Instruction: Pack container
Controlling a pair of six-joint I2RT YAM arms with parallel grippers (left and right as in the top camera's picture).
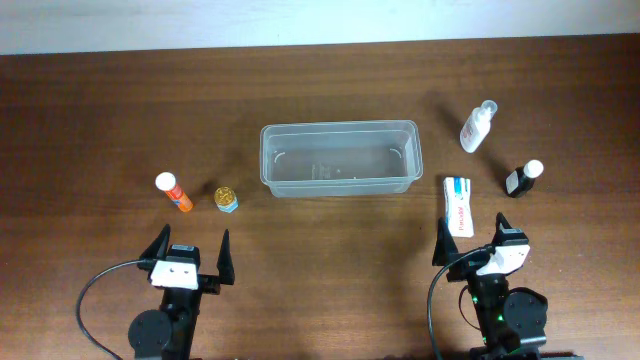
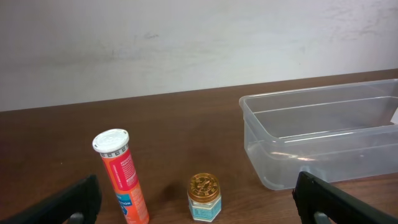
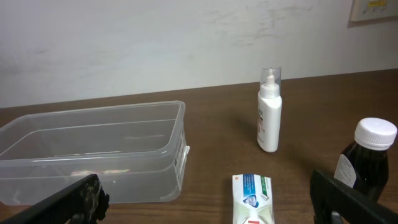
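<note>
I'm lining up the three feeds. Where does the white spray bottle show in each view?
Overhead: the white spray bottle is at upper right, to the right of the container.
Left wrist: not in it.
Right wrist: the white spray bottle stands upright, right of centre.
Shared landmark: the container, central overhead; in the left wrist view the container sits at right, in the right wrist view the container at left.
</note>
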